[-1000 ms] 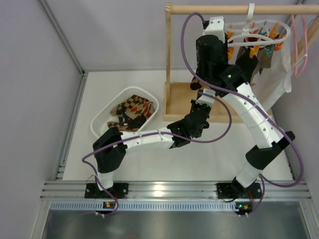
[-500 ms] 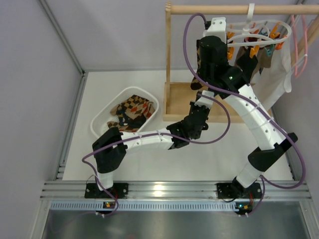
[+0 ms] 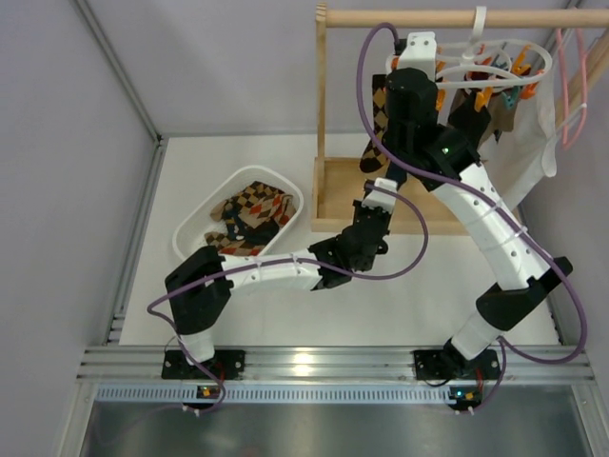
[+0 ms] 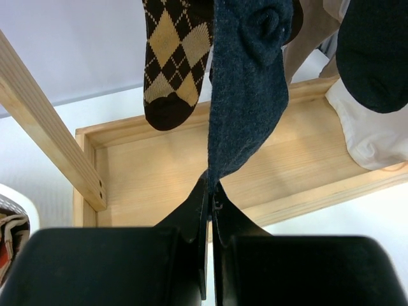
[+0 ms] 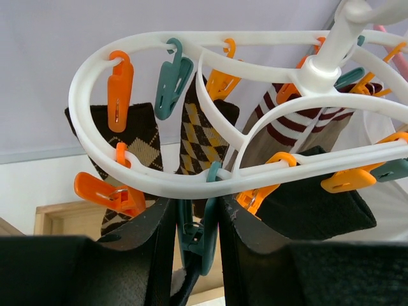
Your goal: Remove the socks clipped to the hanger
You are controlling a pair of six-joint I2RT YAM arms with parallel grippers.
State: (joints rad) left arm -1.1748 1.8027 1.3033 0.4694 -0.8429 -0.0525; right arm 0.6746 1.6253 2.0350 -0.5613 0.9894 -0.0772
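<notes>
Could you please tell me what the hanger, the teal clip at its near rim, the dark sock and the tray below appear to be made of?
The hanger looks like white moulded plastic, smooth and slightly glossy. The teal clip is glossy plastic too. The dark sock is knitted fabric, matt and fuzzy; its fibre cannot be told. The tray is pale wood with visible grain, seemingly unvarnished.

Bright, even light w/ soft shadows; glare on metal rail (image 3: 304,362), near edge; wrist views' fg dark, blurry.
</notes>
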